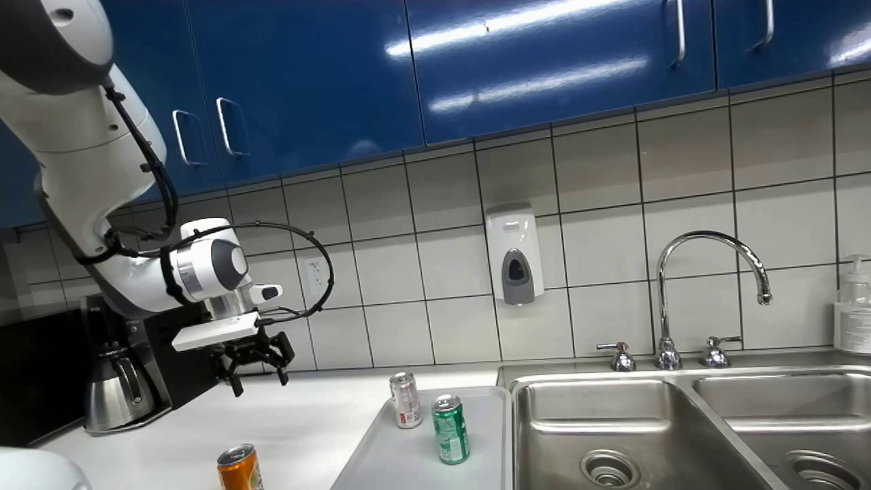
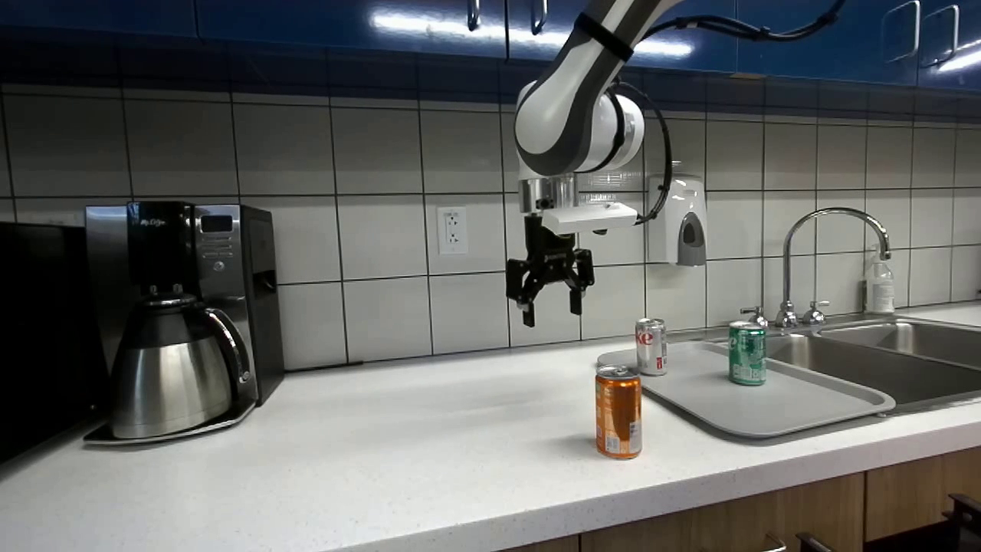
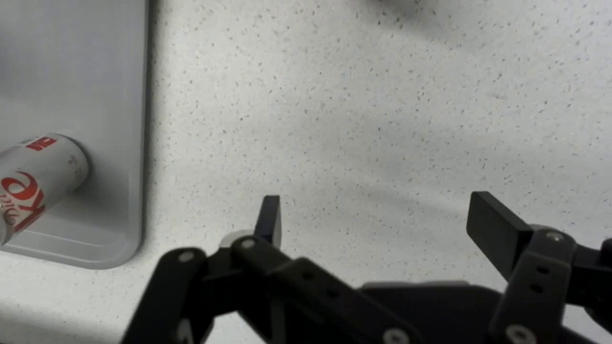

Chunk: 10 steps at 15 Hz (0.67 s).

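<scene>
White counter (image 2: 383,445) (speckled) — w/ orange can (image 2: 618,414), gray tray (image 2: 759,402), coffee mkr (image 2: 230,268).

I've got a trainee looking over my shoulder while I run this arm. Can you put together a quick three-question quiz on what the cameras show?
1. Fill in: the orange can stands not on the gray tray but on the ____ beside it.
2. How many cans show in the wrist view?
3. True or false: the jaws are shut on a can.

Key
1. counter.
2. One: the silver can, which stands on the gray tray.
3. False: the jaws are open, with nothing between them.
</scene>
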{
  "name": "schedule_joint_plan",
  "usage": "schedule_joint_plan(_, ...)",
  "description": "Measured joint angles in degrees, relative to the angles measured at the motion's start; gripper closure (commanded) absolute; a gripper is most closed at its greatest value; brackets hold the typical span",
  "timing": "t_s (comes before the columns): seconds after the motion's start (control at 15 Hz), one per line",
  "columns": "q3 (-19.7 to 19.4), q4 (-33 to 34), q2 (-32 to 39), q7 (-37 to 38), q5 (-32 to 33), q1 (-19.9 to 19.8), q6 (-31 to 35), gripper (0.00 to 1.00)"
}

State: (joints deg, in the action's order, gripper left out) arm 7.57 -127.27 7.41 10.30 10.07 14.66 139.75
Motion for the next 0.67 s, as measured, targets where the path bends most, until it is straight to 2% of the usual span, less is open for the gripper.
schedule_joint_plan(0.27, 0.41, -3.55, -1.73, -0.03, -1.24, 0.0, 0.77, 0.0)
schedule_joint_plan(0.67, 0.56, -9.23, -3.15, -0.03, -1.22, -0.01, 7.72, 0.0)
